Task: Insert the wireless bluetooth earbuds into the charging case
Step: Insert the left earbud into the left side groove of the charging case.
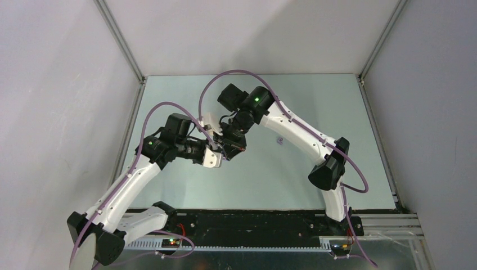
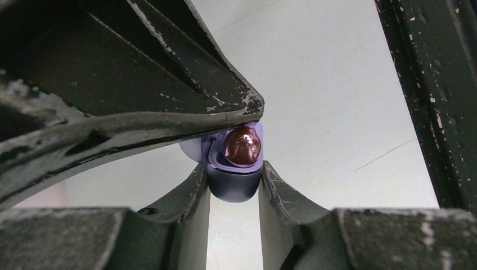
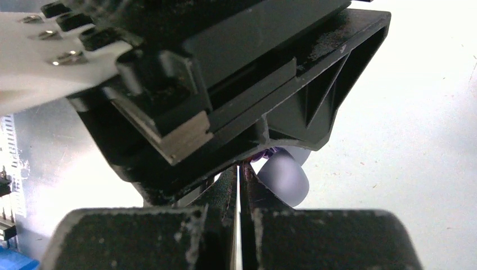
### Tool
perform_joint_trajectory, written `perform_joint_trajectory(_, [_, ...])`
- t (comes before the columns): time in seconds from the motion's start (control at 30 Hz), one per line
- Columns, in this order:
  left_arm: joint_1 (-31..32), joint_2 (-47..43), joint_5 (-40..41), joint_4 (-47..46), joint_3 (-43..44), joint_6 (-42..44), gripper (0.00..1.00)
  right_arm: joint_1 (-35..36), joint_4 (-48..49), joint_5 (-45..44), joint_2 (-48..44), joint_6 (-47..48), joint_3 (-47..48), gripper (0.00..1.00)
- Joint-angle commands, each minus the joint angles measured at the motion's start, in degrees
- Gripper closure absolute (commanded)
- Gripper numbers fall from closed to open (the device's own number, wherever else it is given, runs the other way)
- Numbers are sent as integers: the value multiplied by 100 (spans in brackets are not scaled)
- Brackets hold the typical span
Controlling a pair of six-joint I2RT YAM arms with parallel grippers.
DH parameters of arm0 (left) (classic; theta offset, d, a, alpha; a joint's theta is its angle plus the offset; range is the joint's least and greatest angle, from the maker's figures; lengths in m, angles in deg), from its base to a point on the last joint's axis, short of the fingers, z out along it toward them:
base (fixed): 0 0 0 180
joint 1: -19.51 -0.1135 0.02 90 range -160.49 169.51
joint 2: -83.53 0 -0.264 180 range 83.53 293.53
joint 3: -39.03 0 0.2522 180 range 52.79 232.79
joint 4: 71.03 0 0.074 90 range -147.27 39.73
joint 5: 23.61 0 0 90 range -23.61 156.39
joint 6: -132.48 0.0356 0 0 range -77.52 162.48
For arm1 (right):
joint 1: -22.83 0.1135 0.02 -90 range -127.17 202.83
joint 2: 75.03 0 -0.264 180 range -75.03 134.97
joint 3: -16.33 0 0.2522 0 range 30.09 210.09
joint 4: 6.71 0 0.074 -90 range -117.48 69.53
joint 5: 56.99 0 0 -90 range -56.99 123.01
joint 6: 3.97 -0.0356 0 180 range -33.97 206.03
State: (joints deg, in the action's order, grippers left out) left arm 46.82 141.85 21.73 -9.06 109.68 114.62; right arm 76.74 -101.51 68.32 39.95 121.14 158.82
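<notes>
We see soft overhead light, faint shadows on the pale grey tabletop. Left wrist: glare spots on the glossy maroon-purple earbud. Right wrist: blurry at 6 o'clock, washed-out at 3.

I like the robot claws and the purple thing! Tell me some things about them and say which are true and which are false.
1. The left claw holds a purple case. True.
2. The shiny earbud is green. False: it is purple.
3. The two claws are far apart. False: they meet close together above the table.
4. The right claw has its fingers almost closed. True.
</notes>
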Motion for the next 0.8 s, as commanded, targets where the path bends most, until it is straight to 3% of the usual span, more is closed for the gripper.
perform_joint_trajectory(0.0, [140,-77,-197,111,121,237,100,-28,386,-319,86,-98,232,100])
perform_joint_trajectory(0.77, [152,-93,-307,312,110,617,100,-124,749,-728,306,-504,346,100])
